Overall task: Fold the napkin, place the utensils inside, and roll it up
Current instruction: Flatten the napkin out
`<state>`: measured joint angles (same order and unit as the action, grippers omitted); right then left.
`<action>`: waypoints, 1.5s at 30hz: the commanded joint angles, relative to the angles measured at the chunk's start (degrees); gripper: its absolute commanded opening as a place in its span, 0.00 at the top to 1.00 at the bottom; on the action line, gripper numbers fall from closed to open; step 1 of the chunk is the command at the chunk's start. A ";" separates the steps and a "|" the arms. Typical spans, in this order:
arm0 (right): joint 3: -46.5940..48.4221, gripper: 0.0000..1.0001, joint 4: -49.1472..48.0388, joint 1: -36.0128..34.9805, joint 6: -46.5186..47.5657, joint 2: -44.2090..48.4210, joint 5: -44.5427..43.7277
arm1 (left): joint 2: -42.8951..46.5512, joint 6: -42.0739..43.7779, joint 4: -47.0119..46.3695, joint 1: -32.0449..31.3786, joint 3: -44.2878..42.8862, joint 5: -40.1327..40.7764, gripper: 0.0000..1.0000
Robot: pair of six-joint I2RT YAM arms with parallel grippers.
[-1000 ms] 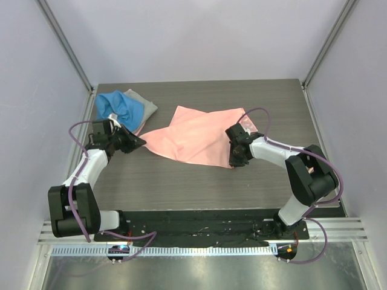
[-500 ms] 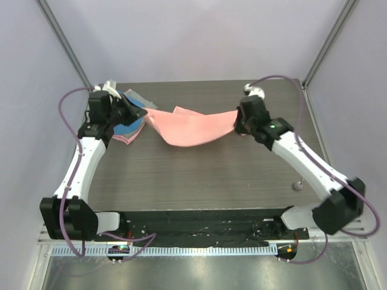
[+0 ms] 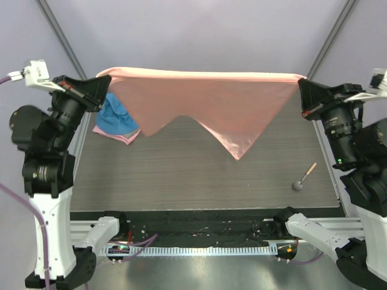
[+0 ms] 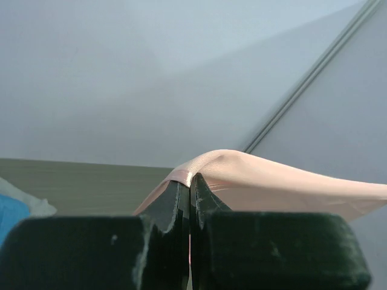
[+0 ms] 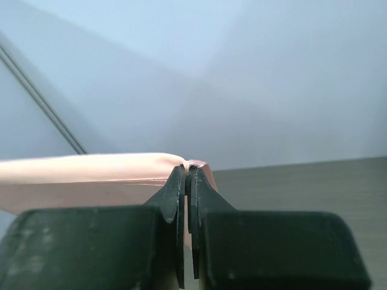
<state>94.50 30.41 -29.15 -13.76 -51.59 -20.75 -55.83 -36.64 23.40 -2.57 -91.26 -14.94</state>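
The salmon-pink napkin [image 3: 205, 103] hangs stretched high above the table between both arms, its lower edge dropping to a point near the middle. My left gripper [image 3: 107, 84] is shut on the napkin's left corner [image 4: 208, 166]. My right gripper [image 3: 301, 86] is shut on the right corner [image 5: 195, 164]. In each wrist view the black fingers pinch the cloth hem tight. A small spoon [image 3: 303, 177] with a silver bowl and tan handle lies on the table at the right, below the right arm.
A blue cloth [image 3: 117, 118] lies at the table's back left with a pink edge under it, partly behind the hanging napkin. The dark wood table [image 3: 181, 175] is enclosed by pale walls and metal corner posts [image 3: 60, 30].
Both arms rose high and spread apart, lifting the napkin off the table and pulling it taut. The right gripper closed on its corner. The spoon came into view.
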 commanded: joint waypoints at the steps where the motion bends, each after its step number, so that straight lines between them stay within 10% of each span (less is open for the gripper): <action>1: 3.67 0.99 -1.85 -0.03 3.12 -1.66 -0.16 | 0.90 0.70 2.27 0.11 -2.43 1.23 1.00; 9: 7.01 0.99 -1.41 1.63 6.55 -18.88 -5.53 | -14.97 -1.33 -0.72 0.11 -1.73 -4.92 1.00; 20: 13.75 0.99 -7.47 18.77 0.84 -39.18 15.99 | -36.60 -0.01 -11.36 -0.07 -10.48 -10.10 1.00; 30: 27.50 0.99 -2.73 19.48 3.21 -41.49 15.66 | -37.96 0.60 -11.89 -2.09 -20.63 -14.24 1.00; 45: -28.03 0.99 0.68 19.48 -5.39 -10.57 -0.42 | -12.29 -0.70 -11.98 -5.87 30.24 -10.38 1.00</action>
<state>77.65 26.70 -9.67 -14.00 -66.72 -13.54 -72.18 -36.86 11.09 -6.79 -71.92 -26.30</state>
